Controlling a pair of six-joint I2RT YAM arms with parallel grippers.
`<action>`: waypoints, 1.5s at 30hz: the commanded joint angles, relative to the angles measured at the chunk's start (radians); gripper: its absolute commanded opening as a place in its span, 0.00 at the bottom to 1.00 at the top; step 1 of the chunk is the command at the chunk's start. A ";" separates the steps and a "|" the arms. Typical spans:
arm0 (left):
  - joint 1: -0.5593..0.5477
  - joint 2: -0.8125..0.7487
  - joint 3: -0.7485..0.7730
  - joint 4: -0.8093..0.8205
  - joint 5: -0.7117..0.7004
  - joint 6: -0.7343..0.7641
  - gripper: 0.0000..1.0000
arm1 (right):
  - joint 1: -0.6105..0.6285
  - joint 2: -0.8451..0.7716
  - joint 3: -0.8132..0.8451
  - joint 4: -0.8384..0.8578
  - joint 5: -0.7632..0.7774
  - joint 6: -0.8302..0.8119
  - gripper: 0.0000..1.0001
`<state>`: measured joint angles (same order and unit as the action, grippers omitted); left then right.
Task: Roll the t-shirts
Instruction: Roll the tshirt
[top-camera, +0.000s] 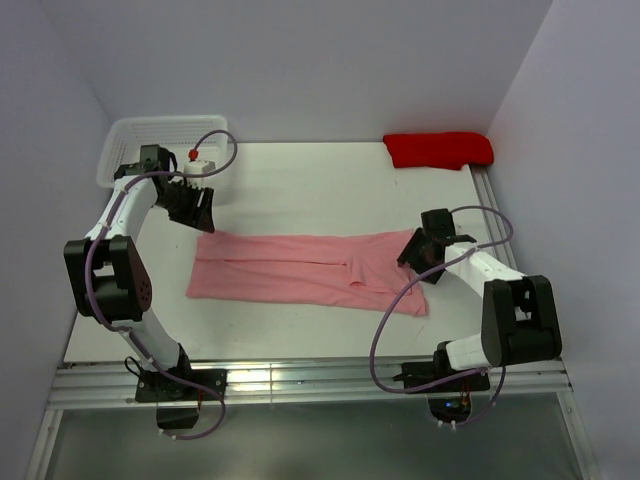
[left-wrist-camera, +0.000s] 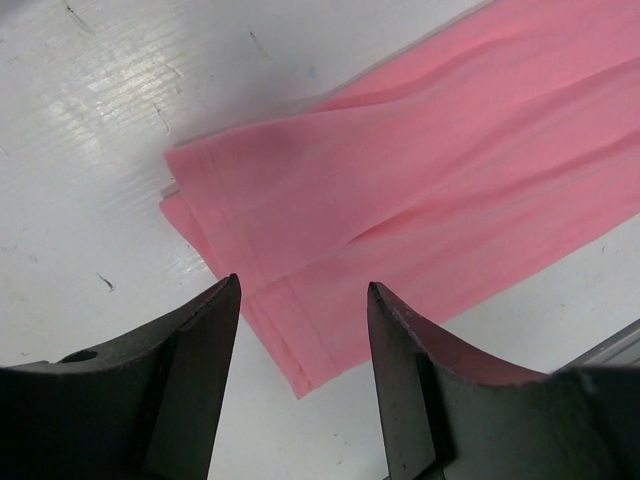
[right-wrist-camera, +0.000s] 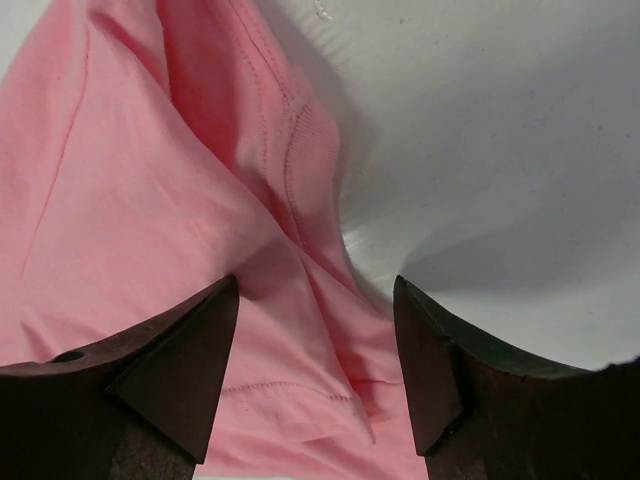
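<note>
Left claw (left-wrist-camera: 303, 285) jaws apart, empty, above left end of t-shirt (top-camera: 300, 270). Right claw (right-wrist-camera: 315, 282) likewise apart, empty, over right end. T-shirt lies flat, long folded strip mid-tabletop (top-camera: 300, 190). Rolling seemingly not begun; next: pinch the right end.

No text, label, brand or number legible; t-shirt (top-camera: 300, 272) unmarked.

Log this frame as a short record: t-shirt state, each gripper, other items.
t-shirt: pink, folded into a long strip, flat on table, not rolled
left gripper: open, over t-shirt's left end, holding nothing
right gripper: open, over t-shirt's right end, holding nothing
other: red cloth at far right corner; white basket at far left corner
</note>
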<state>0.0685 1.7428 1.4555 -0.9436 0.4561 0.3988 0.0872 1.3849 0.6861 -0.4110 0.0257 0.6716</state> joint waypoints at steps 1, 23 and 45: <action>-0.004 -0.052 0.026 -0.011 0.042 0.018 0.59 | 0.017 0.016 -0.005 0.044 0.011 -0.010 0.70; -0.015 -0.057 0.026 -0.018 0.058 0.018 0.57 | 0.028 0.239 0.279 -0.297 0.365 -0.006 0.00; -0.024 0.096 0.045 -0.007 0.141 0.047 0.63 | -0.208 0.220 0.395 -0.380 0.494 -0.043 0.71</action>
<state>0.0536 1.8164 1.4487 -0.9443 0.5247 0.4076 -0.1184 1.7039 1.0492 -0.7502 0.4854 0.5915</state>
